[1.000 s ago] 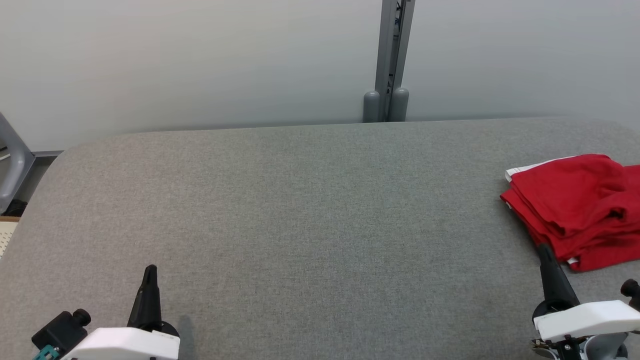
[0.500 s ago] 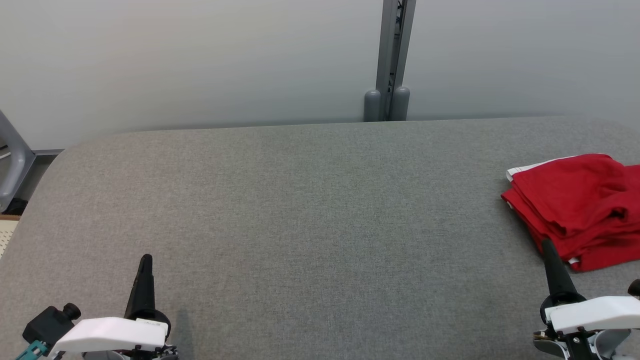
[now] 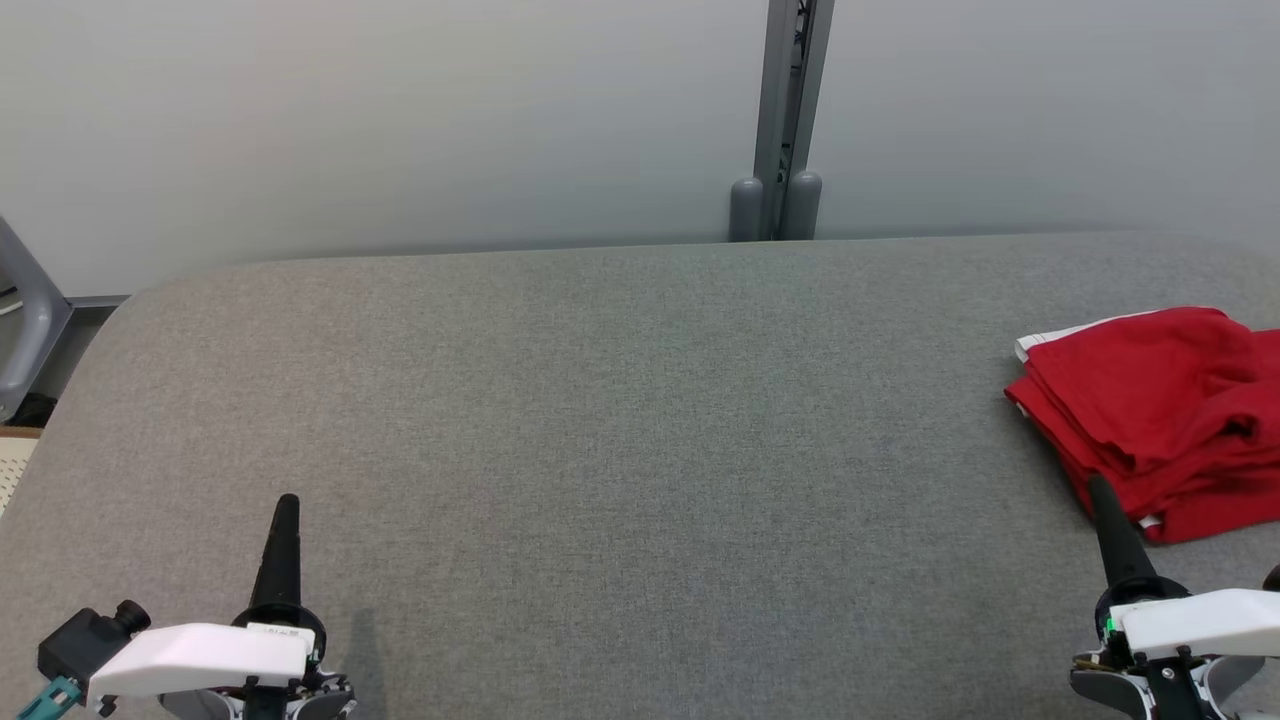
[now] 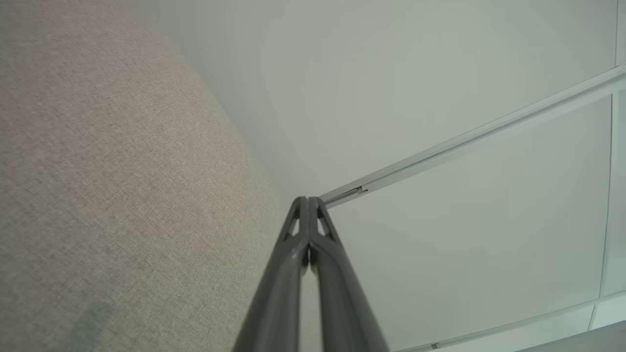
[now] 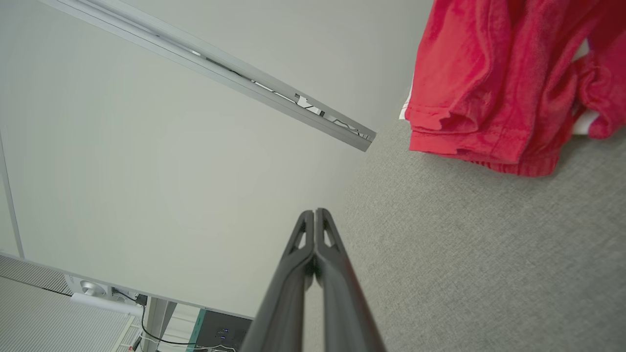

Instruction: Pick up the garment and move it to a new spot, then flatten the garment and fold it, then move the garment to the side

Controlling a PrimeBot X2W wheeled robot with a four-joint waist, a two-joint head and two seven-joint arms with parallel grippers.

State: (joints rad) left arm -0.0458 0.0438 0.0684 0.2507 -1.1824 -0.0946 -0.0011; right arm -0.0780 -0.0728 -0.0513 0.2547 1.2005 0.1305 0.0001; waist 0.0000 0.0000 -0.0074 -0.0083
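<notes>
Here, the left gripper [image 3: 286, 505] is held low over the bench [image 3: 640, 400], well apart from the garment [image 3: 1150, 400]. Its two long dark fingers are pointed away from the robot and pressed together along their length, so no gap is left at the tips and nothing is held. The right gripper [image 3: 1098, 487] is held in the same pose, just beside the garment's near corner, and is likewise closed tight on nothing.

The garment is laid on the bench in a rough, rumpled fold, red with a white edge [image 3: 1040, 340] showing at its far corner. Part of it is cut off by the picture's border.

From the head, the right fingertip is seen against the garment's near edge, so contact cannot be judged there. In the right wrist view, bare bench is seen between the closed fingers and the garment, and the stacked red layers and stitched hem are made plain. In the left wrist view, the pressed-together tips are shown against the bench fabric and the pale wall.

One garment is counted, two grippers, and two fingers on each. One grey post [image 3: 785, 120] is seen against the wall, well beyond the garment.
</notes>
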